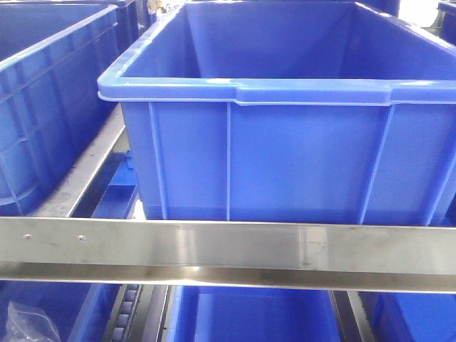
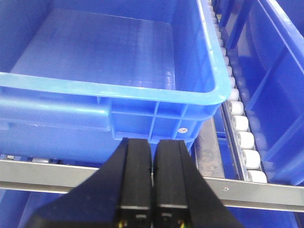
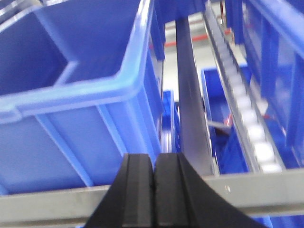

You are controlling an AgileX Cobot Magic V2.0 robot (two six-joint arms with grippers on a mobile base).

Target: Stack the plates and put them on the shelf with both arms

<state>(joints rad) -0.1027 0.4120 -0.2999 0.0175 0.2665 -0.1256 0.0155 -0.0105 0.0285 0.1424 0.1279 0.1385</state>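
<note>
The plates are out of view in every frame. My left gripper is shut with nothing between its black fingers; it hovers just in front of the near wall of an empty blue bin on the shelf. My right gripper is also shut and empty, level with the shelf's metal front rail and beside the corner of a blue bin. Neither gripper shows in the front view, which is filled by a large blue bin.
A steel front rail crosses the shelf below the bin. Roller tracks and a steel divider run between neighbouring blue bins. More blue bins sit on the level below.
</note>
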